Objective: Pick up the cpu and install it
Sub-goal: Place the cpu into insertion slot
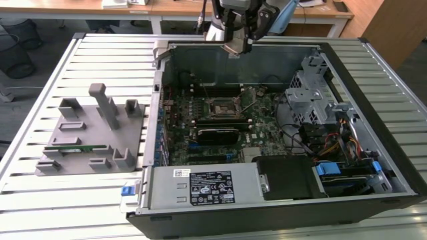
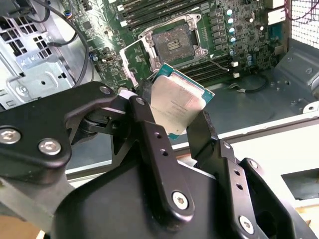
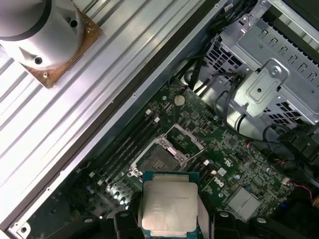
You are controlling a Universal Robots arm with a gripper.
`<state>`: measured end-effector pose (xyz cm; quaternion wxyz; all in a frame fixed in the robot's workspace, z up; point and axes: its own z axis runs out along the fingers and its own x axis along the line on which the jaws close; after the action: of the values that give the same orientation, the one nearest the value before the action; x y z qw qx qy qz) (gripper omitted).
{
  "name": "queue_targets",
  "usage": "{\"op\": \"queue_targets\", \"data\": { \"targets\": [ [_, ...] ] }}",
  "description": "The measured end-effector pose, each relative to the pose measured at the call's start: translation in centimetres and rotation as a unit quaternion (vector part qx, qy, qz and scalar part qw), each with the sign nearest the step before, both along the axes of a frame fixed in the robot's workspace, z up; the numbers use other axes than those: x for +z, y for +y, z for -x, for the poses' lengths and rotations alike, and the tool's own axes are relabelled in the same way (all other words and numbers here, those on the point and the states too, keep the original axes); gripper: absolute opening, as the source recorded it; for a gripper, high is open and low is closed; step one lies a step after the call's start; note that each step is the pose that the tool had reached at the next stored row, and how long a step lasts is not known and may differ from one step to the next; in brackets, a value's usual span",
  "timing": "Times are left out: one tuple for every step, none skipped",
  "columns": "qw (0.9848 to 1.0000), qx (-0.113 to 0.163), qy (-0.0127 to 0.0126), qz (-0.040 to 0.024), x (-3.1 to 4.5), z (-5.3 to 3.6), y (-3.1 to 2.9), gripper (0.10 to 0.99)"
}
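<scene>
the cpu [image 2: 180, 104] is clamped by its edges between the gripper's [image 2: 175, 113] two black fingers, silvery top showing in the second wrist view. it hangs over the case's [image 1: 287, 54] far wall, well apart from the open socket [image 3: 160, 158] on the motherboard [image 1: 261, 125].

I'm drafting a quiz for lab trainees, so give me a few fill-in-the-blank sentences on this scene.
The gripper is ____ on the cpu. The motherboard socket holds ____ chip. The green memory stick lies on the grey holder at the exterior view's ____.
Missing words: shut; no; left.
</scene>
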<state>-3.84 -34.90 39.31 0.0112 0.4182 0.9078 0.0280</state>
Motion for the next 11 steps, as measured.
{"op": "queue_targets", "data": {
  "targets": [
    [1.0, -0.004, 0.0, 0.0, -0.01, 0.0, 0.0, 0.529],
    [1.0, -0.008, 0.0, 0.0, -0.01, 0.0, 0.0, 0.529],
    [0.9999, -0.017, 0.0, 0.0, -0.02, 0.0, 0.0, 0.529],
    [0.9998, -0.021, 0.0, 0.0, -0.02, 0.0, 0.0, 0.529],
    [0.9997, -0.025, 0.0, 0.0, -0.03, 0.0, 0.0, 0.529],
    [0.9996, -0.029, 0.0, 0.0, -0.03, 0.0, 0.0, 0.529],
    [0.9995, -0.033, 0.0, 0.0, -0.03, 0.0, 0.0, 0.529],
    [0.9993, -0.037, 0.0, 0.0, -0.04, 0.0, 0.0, 0.529],
    [0.9992, -0.041, 0.0, 0.0, -0.04, 0.0, 0.0, 0.529],
    [0.999, -0.045, 0.0, 0.0, -0.04, 0.0, 0.0, 0.529],
    [0.9988, -0.049, 0.0, 0.0, -0.04, 0.0, 0.01, 0.529]
  ]
}}
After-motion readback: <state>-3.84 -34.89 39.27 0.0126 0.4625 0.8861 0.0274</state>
